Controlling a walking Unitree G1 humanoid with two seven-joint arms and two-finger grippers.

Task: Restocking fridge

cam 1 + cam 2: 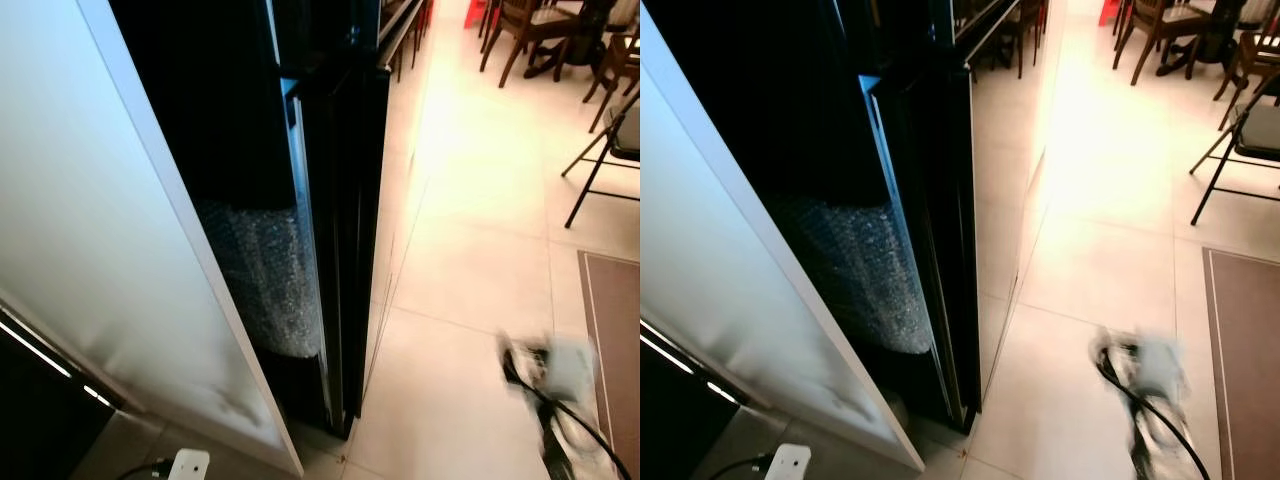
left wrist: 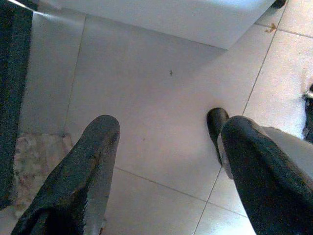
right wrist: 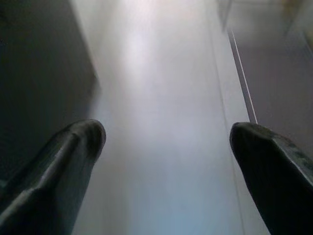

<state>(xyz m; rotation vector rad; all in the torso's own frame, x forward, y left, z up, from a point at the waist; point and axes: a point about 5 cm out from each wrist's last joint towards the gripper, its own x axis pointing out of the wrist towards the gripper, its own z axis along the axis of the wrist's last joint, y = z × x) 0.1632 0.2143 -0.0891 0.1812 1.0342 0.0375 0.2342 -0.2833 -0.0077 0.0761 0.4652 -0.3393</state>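
Head views: a black fridge (image 1: pixel 340 200) is seen at centre left, its dark door (image 1: pixel 930 230) standing edge-on, with a white panel (image 1: pixel 110 250) on the near left and bubble wrap (image 1: pixel 270 280) in the dark gap between them. Wooden chairs (image 1: pixel 525 30) stand far right on the pale tiled floor (image 1: pixel 470 250); a brown mat (image 1: pixel 612 340) lies at right. The right gripper (image 1: pixel 545 375) is seen blurred at near right. Left wrist view: the left gripper (image 2: pixel 166 152) is held released, empty, over floor tiles. Right wrist view: the right gripper's fingers (image 3: pixel 73 147) are spread apart, empty, over the floor.

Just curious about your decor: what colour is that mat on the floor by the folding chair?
Brown mat, with a darker border; clearest in the left eye view.
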